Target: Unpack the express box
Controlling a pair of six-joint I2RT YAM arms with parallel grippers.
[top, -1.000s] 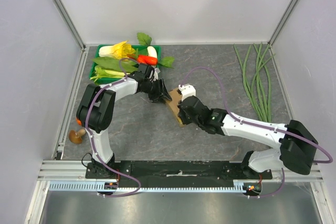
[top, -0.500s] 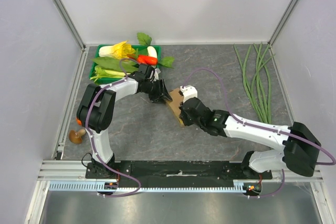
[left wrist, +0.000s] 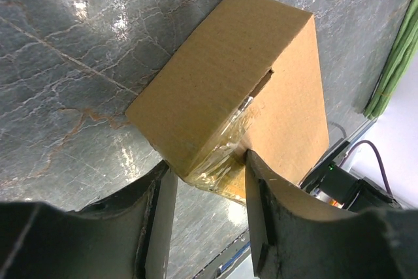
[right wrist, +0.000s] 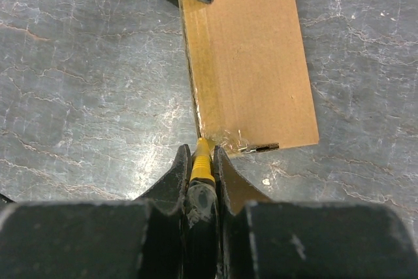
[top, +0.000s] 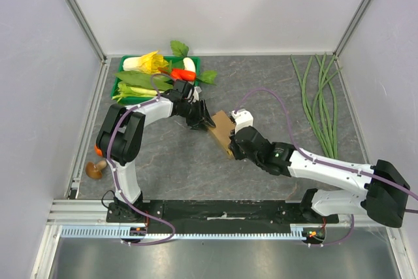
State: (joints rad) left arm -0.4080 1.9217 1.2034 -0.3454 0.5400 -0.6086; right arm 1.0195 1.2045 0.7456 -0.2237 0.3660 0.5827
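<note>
The express box [top: 221, 130], a plain brown carton with clear tape along its seam, lies flat on the grey table at the centre. My left gripper [top: 204, 119] straddles its far taped end; in the left wrist view [left wrist: 209, 164] the fingers [left wrist: 274, 213] press the box [left wrist: 222, 89] corner between them. My right gripper [top: 236, 145] is at the box's near end, shut on a yellow and black cutter [right wrist: 202, 161]. The cutter's tip touches the taped seam of the box [right wrist: 255, 63] at its near edge, where the tape is crumpled.
A green tray [top: 121, 87] of vegetables with a red pepper [top: 183, 74] stands at the back left, close behind the left arm. Long green beans [top: 320, 102] lie at the right. A brown mushroom [top: 96, 169] lies at the near left by the wall.
My right gripper with the cutter has drawn back toward the near right along the box, uncovering more of its top. The left gripper and the box have stayed put.
</note>
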